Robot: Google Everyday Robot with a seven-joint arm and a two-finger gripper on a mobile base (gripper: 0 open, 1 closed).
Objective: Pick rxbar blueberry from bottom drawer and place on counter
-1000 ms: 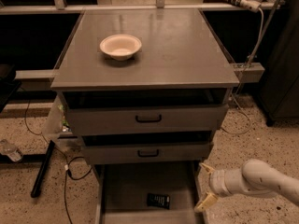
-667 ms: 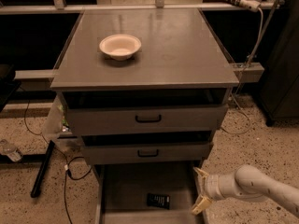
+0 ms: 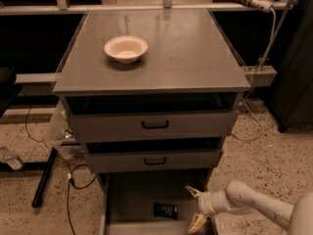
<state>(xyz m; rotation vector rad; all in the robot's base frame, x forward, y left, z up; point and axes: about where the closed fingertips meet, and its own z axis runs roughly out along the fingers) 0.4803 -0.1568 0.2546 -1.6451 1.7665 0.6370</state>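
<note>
The rxbar blueberry, a small dark flat bar, lies on the grey floor of the open bottom drawer, near its front middle. My gripper is over the drawer's right side, just right of the bar and apart from it. Its two pale fingers are spread open with nothing between them. The white arm reaches in from the lower right. The counter is the broad grey top above the three drawers.
A white bowl stands on the counter's left half. The two upper drawers with black handles are slightly open above the bottom one. Cables and a black bar lie on the speckled floor at left.
My gripper has moved left, from outside the drawer's right wall to over the drawer, closer to the bar. The bar and bowl have not moved.
</note>
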